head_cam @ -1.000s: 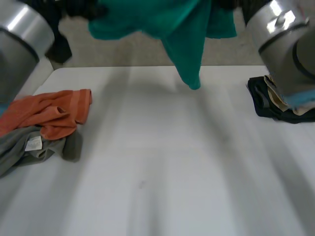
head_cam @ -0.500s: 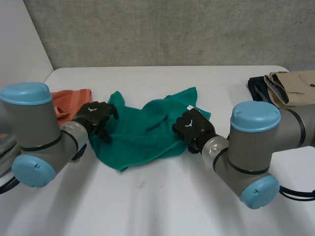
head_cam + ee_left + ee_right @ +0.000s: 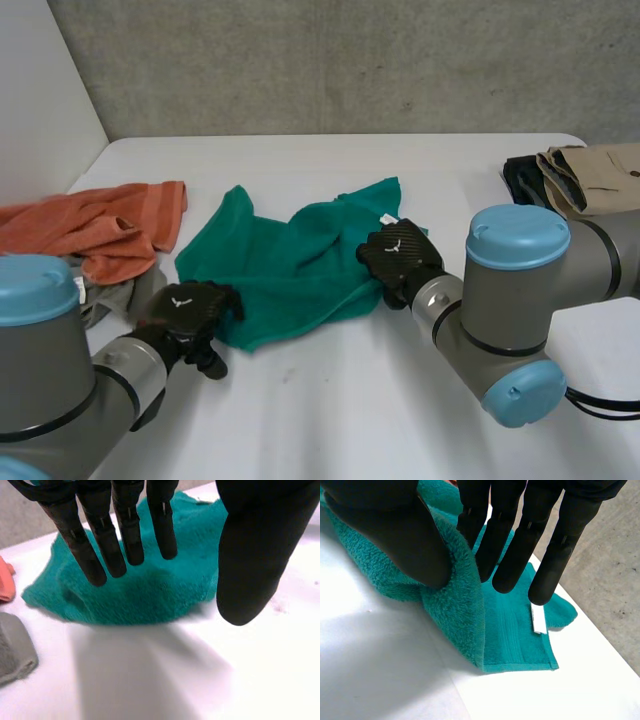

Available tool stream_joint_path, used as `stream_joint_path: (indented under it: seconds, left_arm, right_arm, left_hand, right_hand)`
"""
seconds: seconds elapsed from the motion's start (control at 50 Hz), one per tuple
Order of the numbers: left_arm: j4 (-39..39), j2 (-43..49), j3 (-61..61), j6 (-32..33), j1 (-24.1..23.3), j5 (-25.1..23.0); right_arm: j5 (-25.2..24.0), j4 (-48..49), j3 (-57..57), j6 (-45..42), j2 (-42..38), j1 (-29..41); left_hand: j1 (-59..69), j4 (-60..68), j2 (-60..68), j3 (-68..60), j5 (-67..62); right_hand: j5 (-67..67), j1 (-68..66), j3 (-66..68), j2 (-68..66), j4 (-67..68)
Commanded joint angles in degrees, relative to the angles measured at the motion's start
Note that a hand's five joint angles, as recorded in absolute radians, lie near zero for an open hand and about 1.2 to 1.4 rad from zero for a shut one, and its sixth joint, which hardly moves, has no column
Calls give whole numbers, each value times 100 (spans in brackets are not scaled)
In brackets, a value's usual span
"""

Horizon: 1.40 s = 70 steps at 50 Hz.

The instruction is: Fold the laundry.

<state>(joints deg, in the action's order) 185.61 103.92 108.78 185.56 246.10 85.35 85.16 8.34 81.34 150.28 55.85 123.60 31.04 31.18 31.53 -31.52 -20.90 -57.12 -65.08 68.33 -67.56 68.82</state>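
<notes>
A green towel (image 3: 290, 265) lies crumpled in the middle of the white table (image 3: 330, 420). My left hand (image 3: 185, 315) hovers just off the towel's near left edge, with straight fingers (image 3: 125, 530), the thumb spread wide and nothing between them; the green towel (image 3: 150, 590) lies past its fingertips. My right hand (image 3: 400, 258) rests at the towel's right edge. There its thumb and fingers (image 3: 510, 545) pinch a raised fold of the green towel (image 3: 510, 630), next to a corner that carries a white label (image 3: 538, 618).
An orange cloth (image 3: 100, 225) and a grey cloth (image 3: 115, 300) lie at the table's left side, close to my left arm. A stack of folded beige and dark clothes (image 3: 570, 175) sits at the far right. A grey wall stands behind the table.
The towel came down from the air onto the table. My left hand let go of it, opened and drew back to the near left; the right hand kept its pinch.
</notes>
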Motion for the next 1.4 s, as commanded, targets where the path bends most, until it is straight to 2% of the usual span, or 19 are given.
stream_joint_path:
  seconds: [0.02,0.14,0.28,0.34,0.36,0.38,0.46,0.52,0.62,0.7,0.84,0.94,1.0,1.12,1.2,1.26,1.3,1.36,1.4]
  left_arm:
    - [28,831,-682,24,-18,-45]
    - [55,1332,-1254,68,-106,-1]
    - [19,1904,-1825,305,-221,87]
    - [37,2053,-1948,445,-221,157]
    - [46,2054,-1966,472,-203,192]
    - [54,2027,-1984,490,-194,227]
    - [54,1354,-1818,333,-220,534]
    - [55,667,-1659,43,-264,509]
    - [-138,-975,-1658,-625,-273,176]
    - [-760,-1671,-1956,-609,-186,-97]
    - [-1948,-1761,-2669,-293,131,-238]
    - [-2590,-1043,-2898,-100,245,-264]
    - [-2617,-620,-2880,-55,219,-265]
    - [-2074,769,-3152,-2,140,-177]
    - [-1371,1455,-3688,-3,166,-124]
    - [-572,1579,-4337,-20,219,-80]
    - [-11,1439,-4636,-37,245,-63]
    - [1122,1001,-4875,-107,307,34]
    - [1503,806,-4875,-178,316,69]
  right_arm:
    - [-8,18,101,-16,48,32]
    - [-17,18,145,-8,101,15]
    - [-26,36,181,-8,145,6]
    - [-8,45,163,-16,145,-12]
    - [-8,45,163,-16,145,-12]
    - [-8,45,154,-16,145,-20]
    - [27,10,102,-25,206,-99]
    - [62,-104,40,-69,443,-170]
    - [19,-525,-179,-271,1294,-293]
    - [-87,-746,-442,-333,1997,-337]
    - [-429,-1299,-926,-394,2536,-416]
    - [-579,-2229,-1234,-631,2098,-495]
    - [-588,-2468,-1278,-798,1781,-469]
    - [-509,-2303,-1541,-975,718,-416]
    - [-263,-1583,-2077,-703,32,-433]
    - [-79,-810,-2569,-395,-346,-460]
    - [70,128,-2955,-141,-417,-495]
    - [194,1499,-3028,150,-85,-565]
    - [185,1915,-2949,238,135,-574]
  left_hand:
    - [-265,-280,-315,314,252]
    - [136,122,87,-88,-150]
    - [1498,1483,1448,-1449,-1511]
    - [3410,3396,3361,-3362,-3424]
    - [4717,4703,4667,-4668,-4730]
    - [4894,4880,4845,-4846,-4908]
    - [4896,4882,4847,-4848,-4910]
    - [4896,4882,4847,-4848,-4910]
    - [4896,4882,4847,-4848,-4910]
    - [4896,4882,4847,-4848,-4910]
    - [4896,4882,4847,-4848,-4910]
    - [4896,4882,4847,-4848,-4910]
    - [4896,4882,4847,-4848,-4910]
    - [4896,4882,4847,-4848,-4910]
    - [4896,4882,4847,-4848,-4910]
    - [4896,4882,4847,-4848,-4910]
    - [4896,4882,4847,-4848,-4910]
    - [4896,4882,4847,-4848,-4910]
    - [4896,4882,4847,-4848,-4910]
  right_hand:
    - [-1288,-1492,1167,-1244,1118]
    - [-1288,-1492,1167,-1244,1118]
    - [-1288,-1492,1167,-1244,1118]
    - [-1288,-1492,1167,-1244,1118]
    - [-1288,-1492,1167,-1244,1118]
    - [-1288,-1492,1167,-1244,1118]
    - [-1288,-1492,1167,-1244,1118]
    - [-1288,-1492,1167,-1244,1118]
    - [-1288,-1492,1167,-1244,1118]
    - [-1288,-1492,1167,-1244,1118]
    - [-1288,-1492,1167,-1244,1118]
    - [-1288,-1492,1167,-1244,1118]
    - [-1288,-1492,1167,-1244,1118]
    - [-1288,-1492,1167,-1244,1118]
    - [-1288,-1492,1167,-1244,1118]
    - [-1288,-1492,1167,-1244,1118]
    - [-1288,-1492,1167,-1244,1118]
    - [-1288,-1492,1167,-1244,1118]
    - [-1288,-1492,1167,-1244,1118]
